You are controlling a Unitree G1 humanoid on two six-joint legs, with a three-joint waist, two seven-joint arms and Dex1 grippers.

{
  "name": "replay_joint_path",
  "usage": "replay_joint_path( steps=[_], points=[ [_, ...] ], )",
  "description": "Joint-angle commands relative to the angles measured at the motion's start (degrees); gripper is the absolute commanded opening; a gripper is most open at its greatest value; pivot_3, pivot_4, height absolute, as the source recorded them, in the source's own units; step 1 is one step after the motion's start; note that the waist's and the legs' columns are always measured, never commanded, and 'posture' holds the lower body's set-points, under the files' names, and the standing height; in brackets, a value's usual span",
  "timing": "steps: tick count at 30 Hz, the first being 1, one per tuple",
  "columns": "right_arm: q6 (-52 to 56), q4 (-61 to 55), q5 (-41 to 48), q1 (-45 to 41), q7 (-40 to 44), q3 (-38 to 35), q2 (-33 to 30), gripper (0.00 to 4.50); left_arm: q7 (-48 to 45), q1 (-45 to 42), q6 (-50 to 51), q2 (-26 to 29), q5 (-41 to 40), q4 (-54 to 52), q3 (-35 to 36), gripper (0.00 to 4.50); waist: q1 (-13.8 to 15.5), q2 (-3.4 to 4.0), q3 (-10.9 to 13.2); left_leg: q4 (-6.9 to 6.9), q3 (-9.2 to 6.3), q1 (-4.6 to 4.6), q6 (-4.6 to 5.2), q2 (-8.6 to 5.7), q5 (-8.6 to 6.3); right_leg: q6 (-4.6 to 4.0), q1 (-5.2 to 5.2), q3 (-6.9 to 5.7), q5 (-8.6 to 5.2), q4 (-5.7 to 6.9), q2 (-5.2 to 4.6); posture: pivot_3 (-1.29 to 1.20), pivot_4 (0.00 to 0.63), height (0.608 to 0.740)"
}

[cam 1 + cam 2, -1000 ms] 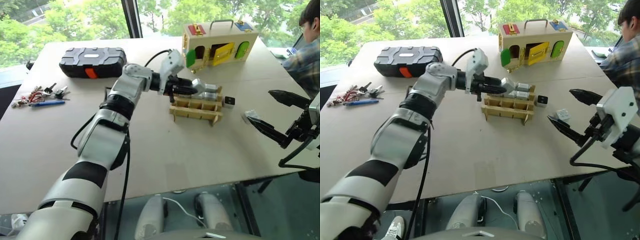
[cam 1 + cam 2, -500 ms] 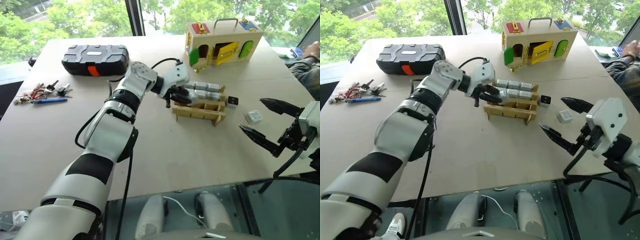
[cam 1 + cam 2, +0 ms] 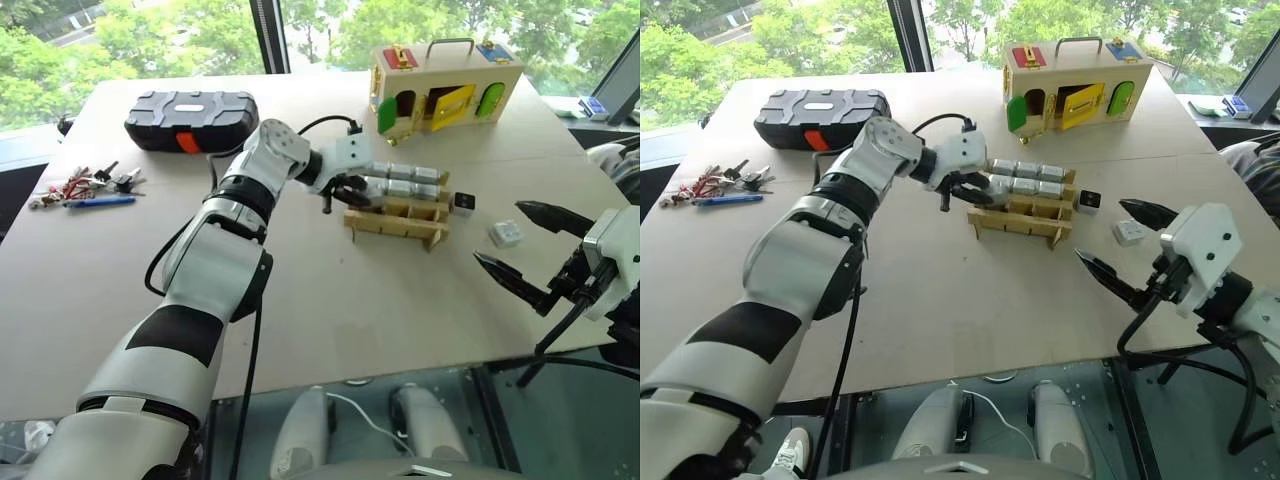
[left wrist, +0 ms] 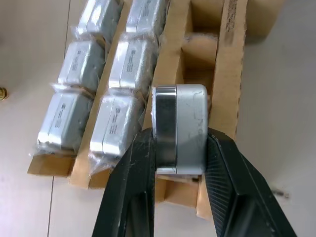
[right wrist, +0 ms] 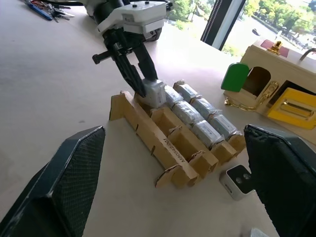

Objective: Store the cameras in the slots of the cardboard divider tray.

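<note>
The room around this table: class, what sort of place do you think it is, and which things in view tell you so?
Probably a robot test lab or office upstairs in a building. A plain table holds practice props: a wooden box with coloured doors and a black case. Big windows look out onto treetops.

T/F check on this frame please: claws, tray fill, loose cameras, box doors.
1. The left claw is shut on a camera. True.
2. The right claw grips a camera. False: it is open, holds nothing and hangs apart from the tray.
3. The two back rows of the tray hold wrapped cameras. True.
4. The front row of slots is already full. False: its slots beyond the held camera stand empty.
5. Two loose cameras lie on the table beside the tray. True: one with a black face, one pale.
6. The wooden box has all its doors closed. False: the green and yellow doors stand open.
</note>
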Motion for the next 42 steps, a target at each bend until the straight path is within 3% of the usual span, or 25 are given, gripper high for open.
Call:
replay_joint_path(
  steps=[1,15,16,17,20,23,26,29,31,33,37,42],
  points=[
    [-1.31,-2.46,-0.27,0.28,-1.26,-0.75,-0.3,4.46,-0.98,-1.91,-0.05,0.52,0.44,0.18,1.43,0.81,-0.03,0.0,0.0,0.0,0.01,0.0,0.0,0.0,0.0,0.0,0.0,0.01,0.0,0.0,0.0,0.0,0.15,0.74],
    [-2.17,-2.31,-1.13,1.54,-1.98,-0.27,0.07,4.46,1.22,-2.29,-2.48,-0.2,6.49,1.02,-0.52,0.81,-0.07,0.0,-0.01,0.03,0.02,0.03,0.0,0.0,0.0,0.0,0.01,0.02,0.02,0.06,0.01,0.0,0.15,0.74],
    [-1.93,-2.41,-0.98,1.6,-2.18,-0.28,0.14,4.5,0.55,-2.6,-2.19,-0.37,5.71,0.99,0.41,1.94,-0.08,0.0,-0.01,0.04,0.01,0.03,0.0,0.0,0.0,0.01,0.01,0.02,0.02,0.08,0.01,0.0,0.15,0.74],
    [-1.63,-2.47,-0.75,1.7,-2.45,-0.32,0.24,4.5,-0.65,-3.02,-1.94,-0.55,4.57,0.89,1.6,2.14,-0.08,0.0,-0.01,0.05,0.02,0.03,0.0,0.0,0.0,0.01,0.01,0.02,0.02,0.08,0.01,0.0,0.15,0.74],
    [-1.0,-2.72,-0.58,2.17,-3.83,-0.36,0.76,4.5,-4.34,-4.19,-0.58,-1.19,0.58,0.29,5.52,3.54,-0.08,0.0,-0.01,0.05,0.02,0.0,0.0,0.0,0.0,0.01,0.0,0.02,0.03,0.08,0.01,0.0,0.15,0.74],
    [0.57,-2.45,-2.49,1.73,-7.46,1.62,1.43,4.5,-16.22,-6.69,9.06,0.21,-8.4,-1.17,13.54,3.66,-0.12,0.0,-0.01,0.05,0.01,-0.06,0.0,-0.01,0.0,0.01,-0.02,0.0,0.03,0.06,0.01,0.0,0.15,0.74],
    [3.85,-1.46,-7.79,0.24,-11.67,5.84,-0.3,4.5,-19.05,-5.49,15.4,2.93,-13.72,-3.55,18.67,3.66,-0.65,0.02,-0.02,0.04,0.04,-0.02,0.0,0.0,0.0,0.0,-0.03,0.03,0.03,0.06,0.01,0.0,0.15,0.74],
    [9.71,4.6,-6.48,-3.89,-14.74,8.63,1.57,4.5,-17.52,2.71,16.56,6.02,-16.38,-11.35,20.7,3.66,-1.32,0.09,-0.1,0.04,0.1,0.13,0.0,0.07,0.0,0.01,0.01,0.09,0.02,0.14,0.04,0.0,0.15,0.74],
    [10.29,7.97,-6.58,-5.48,-15.28,9.67,3.19,4.5,-17.92,9.54,22.09,7.9,-18.86,-20.5,21.4,4.14,-1.39,0.12,-0.12,0.03,0.15,0.27,0.0,0.09,0.0,0.0,0.07,0.15,0.02,0.25,0.04,0.0,0.15,0.74],
    [10.26,12.03,-9.76,-7.72,-17.83,11.4,4.35,4.5,-17.52,18.6,26.0,9.59,-21.58,-34.76,21.26,4.46,-1.75,0.11,-0.1,0.03,0.15,0.31,0.0,0.12,0.0,-0.02,0.06,0.2,0.02,0.38,0.07,0.0,0.15,0.74],
    [10.26,24.97,-14.71,-14.1,-20.84,14.88,6.32,4.5,-10.66,37.83,41.28,11.39,-30.88,-68.17,23.82,4.46,-1.48,0.07,-0.08,0.17,0.12,-0.03,-0.02,0.19,0.02,-0.03,-0.46,0.44,0.04,0.81,-0.04,0.0,0.15,0.74],
    [7.48,37.33,-18.55,-20.48,-21.52,16.13,8.5,4.5,-11.07,50.53,42.76,14.45,-39.66,-81.28,26.27,4.46,-0.99,0.13,-0.11,0.17,0.2,0.09,-0.03,0.13,0.02,-0.03,-0.42,0.53,0.04,0.85,-0.14,0.0,0.15,0.74]
  ],
)
